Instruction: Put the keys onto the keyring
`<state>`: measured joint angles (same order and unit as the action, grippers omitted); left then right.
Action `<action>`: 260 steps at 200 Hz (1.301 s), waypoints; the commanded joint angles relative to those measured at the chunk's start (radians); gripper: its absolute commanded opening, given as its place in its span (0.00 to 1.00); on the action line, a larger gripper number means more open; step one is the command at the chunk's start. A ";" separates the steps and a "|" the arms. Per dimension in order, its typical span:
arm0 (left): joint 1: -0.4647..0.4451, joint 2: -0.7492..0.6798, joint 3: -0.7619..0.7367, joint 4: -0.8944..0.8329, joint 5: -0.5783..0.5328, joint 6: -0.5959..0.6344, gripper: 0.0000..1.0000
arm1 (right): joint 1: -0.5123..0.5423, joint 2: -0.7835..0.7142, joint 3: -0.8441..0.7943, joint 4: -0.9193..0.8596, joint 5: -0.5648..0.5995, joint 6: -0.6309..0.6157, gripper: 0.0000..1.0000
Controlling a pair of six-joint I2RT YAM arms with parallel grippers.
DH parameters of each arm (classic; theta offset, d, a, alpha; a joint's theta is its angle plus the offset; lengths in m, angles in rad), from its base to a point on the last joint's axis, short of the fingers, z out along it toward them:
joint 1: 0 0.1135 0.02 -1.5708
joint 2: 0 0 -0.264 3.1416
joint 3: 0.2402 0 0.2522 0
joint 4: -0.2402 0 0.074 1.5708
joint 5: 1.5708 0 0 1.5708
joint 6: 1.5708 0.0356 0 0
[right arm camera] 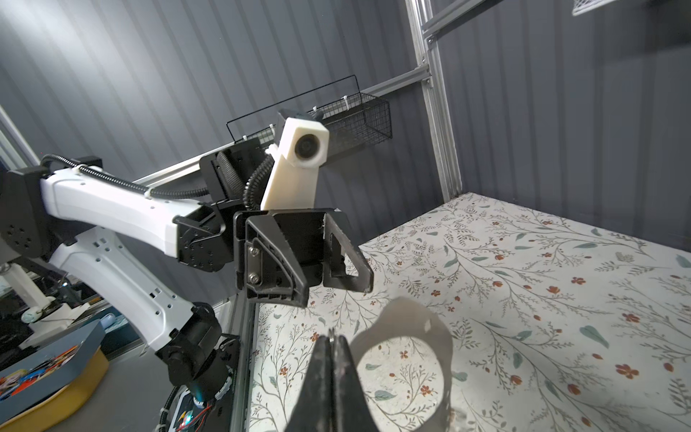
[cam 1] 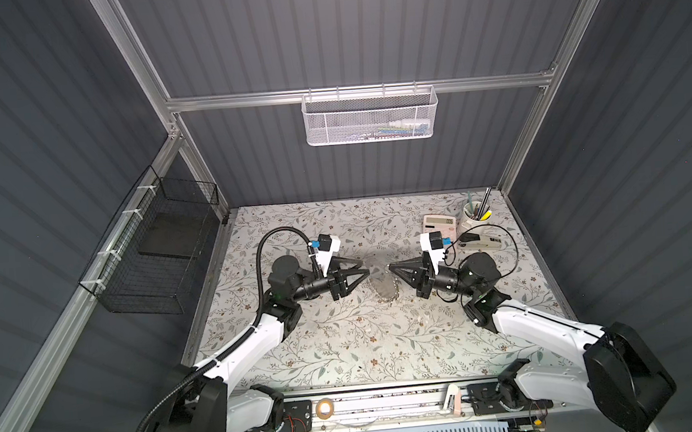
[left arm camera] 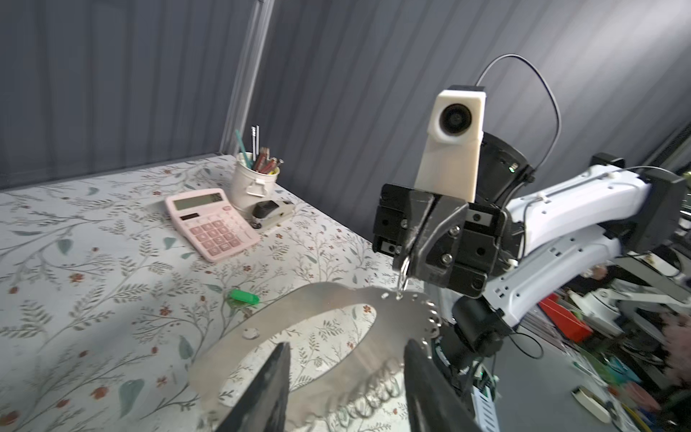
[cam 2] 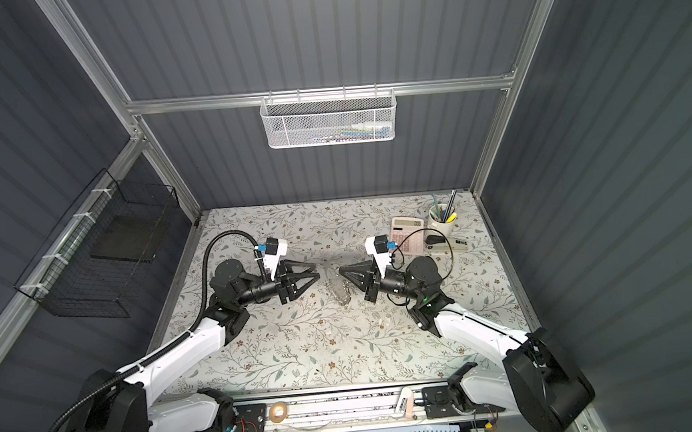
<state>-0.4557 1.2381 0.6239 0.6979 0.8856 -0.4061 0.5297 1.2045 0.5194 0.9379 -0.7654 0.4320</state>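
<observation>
Item: keyring (left arm camera: 325,299), a broad flat silvery hoop fringed with small wire loops. It hangs below the right gripper (left arm camera: 407,267), which is clenched on one small loop (left arm camera: 403,275) at its upper edge. The near arc sits just ahead of the left gripper (right arm camera: 332,290), whose jaws stand apart with no contact evident. Judged light, stiff, thin-edged and slick. It can swing on the loop, so it is best steadied by the flat band. Item: key (left arm camera: 243,296), green plastic head, lying on the desk (left arm camera: 93,262) beyond the hoop from the left gripper. Judged light and rigid; take it by the head. Markings: pink calculator (left arm camera: 211,224), display digits illegible; no brand readable.
</observation>
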 commanded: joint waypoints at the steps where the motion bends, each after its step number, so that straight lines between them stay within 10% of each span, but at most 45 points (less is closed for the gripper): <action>1: 0.000 0.025 0.039 0.092 0.100 -0.025 0.48 | -0.008 -0.002 0.001 0.094 -0.054 0.043 0.00; 73: -0.023 0.127 0.049 0.324 0.178 -0.178 0.34 | -0.030 0.071 0.005 0.223 -0.112 0.160 0.00; 260: -0.142 0.156 0.103 0.235 0.100 -0.133 0.05 | -0.029 0.064 0.003 0.194 -0.118 0.169 0.00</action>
<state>-0.5755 1.4055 0.6933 0.9630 0.9833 -0.5705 0.5018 1.2900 0.5179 1.1191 -0.8883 0.6022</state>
